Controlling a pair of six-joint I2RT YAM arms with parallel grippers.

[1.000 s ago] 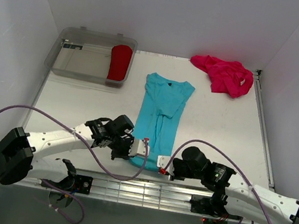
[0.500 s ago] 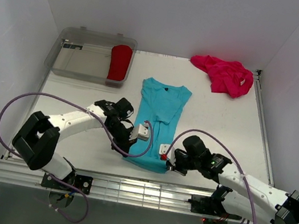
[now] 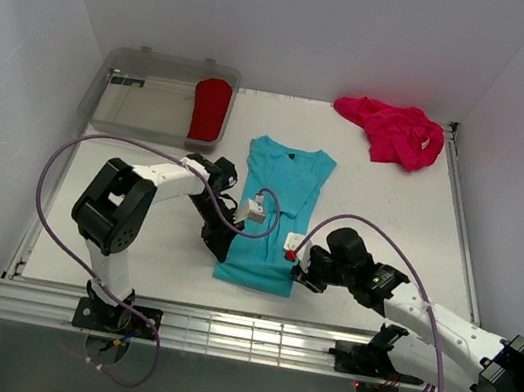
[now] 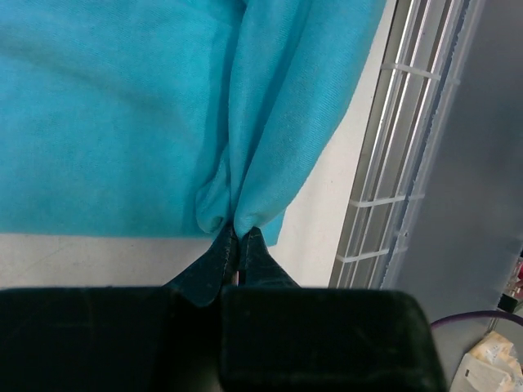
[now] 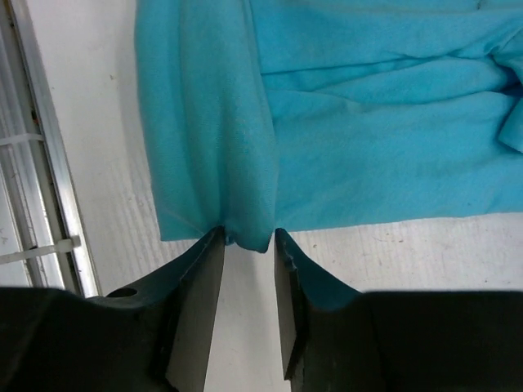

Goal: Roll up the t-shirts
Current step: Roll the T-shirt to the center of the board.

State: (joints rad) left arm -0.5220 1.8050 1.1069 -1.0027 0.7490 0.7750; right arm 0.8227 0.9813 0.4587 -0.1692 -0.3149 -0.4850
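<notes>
At the far left, a bundled red cloth t-shirt [image 3: 210, 109] lies in a clear plastic bin [image 3: 113, 119]. My left gripper [image 4: 239, 237] is pinched tight on the near left hem corner of the turquoise-blue cloth t-shirt [image 3: 283, 190]. That shirt lies folded into a long strip mid white counter [image 3: 392, 209], collar away from me. My right gripper [image 5: 248, 238] stands narrowly parted at the near right hem corner, with the fold just at its tips. A crumpled magenta-pink cloth t-shirt [image 3: 395, 130] lies in the far right corner.

Blue shirt [image 3: 282, 195] fills the gap between left gripper [image 3: 221, 248] and right gripper [image 3: 294, 266]; bare table [image 3: 392, 209] outside each lies open
</notes>
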